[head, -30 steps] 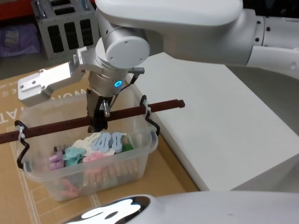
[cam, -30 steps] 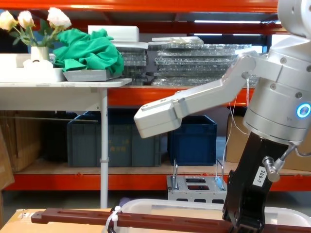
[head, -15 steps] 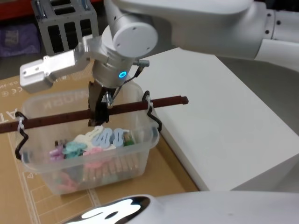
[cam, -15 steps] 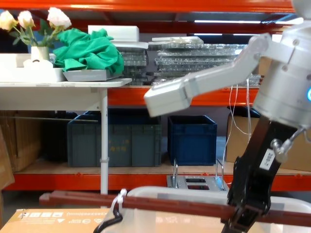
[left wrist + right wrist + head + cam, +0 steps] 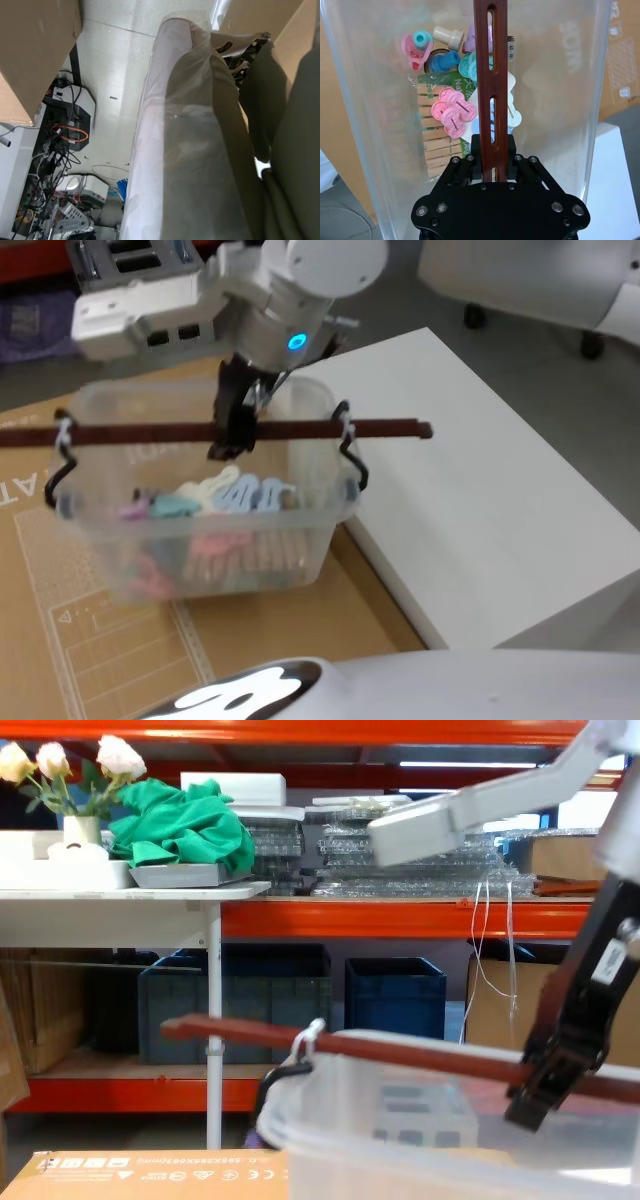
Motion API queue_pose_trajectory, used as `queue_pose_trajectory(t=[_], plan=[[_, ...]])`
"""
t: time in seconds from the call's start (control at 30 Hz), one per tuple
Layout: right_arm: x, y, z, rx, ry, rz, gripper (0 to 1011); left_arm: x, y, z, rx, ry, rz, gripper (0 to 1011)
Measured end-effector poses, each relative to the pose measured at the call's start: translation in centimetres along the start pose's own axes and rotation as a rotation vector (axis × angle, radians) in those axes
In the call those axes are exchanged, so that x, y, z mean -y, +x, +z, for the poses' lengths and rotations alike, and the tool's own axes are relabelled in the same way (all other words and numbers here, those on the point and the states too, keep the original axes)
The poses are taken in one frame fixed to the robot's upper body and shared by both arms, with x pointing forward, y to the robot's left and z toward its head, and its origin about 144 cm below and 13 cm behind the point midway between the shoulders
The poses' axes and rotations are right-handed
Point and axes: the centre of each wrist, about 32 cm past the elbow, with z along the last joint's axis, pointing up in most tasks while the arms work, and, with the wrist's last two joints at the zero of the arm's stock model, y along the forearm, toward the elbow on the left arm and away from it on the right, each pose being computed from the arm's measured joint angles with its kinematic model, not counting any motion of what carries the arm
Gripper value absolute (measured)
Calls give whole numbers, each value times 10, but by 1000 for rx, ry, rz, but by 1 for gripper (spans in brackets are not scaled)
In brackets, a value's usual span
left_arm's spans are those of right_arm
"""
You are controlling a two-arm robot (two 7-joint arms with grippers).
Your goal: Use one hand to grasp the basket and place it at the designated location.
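The basket [image 5: 300, 530] is a translucent whitish tub holding wooden clothes pegs and pastel clips. It hangs tilted above the cardboard sheet [image 5: 90, 660], close to the white platform's edge. Its long maroon slotted handle [image 5: 130, 434] spans the rim, tied with a white tie [image 5: 346, 421]. My right gripper [image 5: 232, 438] comes down from above and is shut on the handle near its middle. The right wrist view looks down the handle [image 5: 491, 75] into the basket, with the black fingers [image 5: 476, 150] clamped on the bar. In the chest view the basket [image 5: 420, 1130] hangs from the handle [image 5: 400, 1053] in the right gripper [image 5: 535, 1090].
A white platform [image 5: 480, 490] stands directly right of the basket. A grey metal box [image 5: 130, 255] sits behind. Dark blue crates [image 5: 395, 995] stand under orange shelving, beside a white table [image 5: 120, 905]. The left wrist view shows a plastic-wrapped shape [image 5: 175, 150] over the floor.
My right gripper has lifted the basket by its handle and carried it up and to the right, toward the white platform. The basket now hangs higher in the chest view.
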Motion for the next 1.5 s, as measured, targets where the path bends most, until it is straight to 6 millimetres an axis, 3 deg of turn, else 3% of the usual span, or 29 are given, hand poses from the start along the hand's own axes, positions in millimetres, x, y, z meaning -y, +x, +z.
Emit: queue_pose_trajectory(t=[0.5, 0.83, 1.23, 1.5], plan=[[69, -29, -25, -213, -96, -29, 245, 0, 0, 0, 0, 0, 0, 0], [107, -63, -50, -427, -151, -60, 245, 0, 0, 0, 0, 0, 0, 0], [123, -119, -77, -701, -225, -55, 245, 0, 0, 0, 0, 0, 0, 0], [128, -146, -85, -841, -280, -49, 244, 0, 0, 0, 0, 0, 0, 0]])
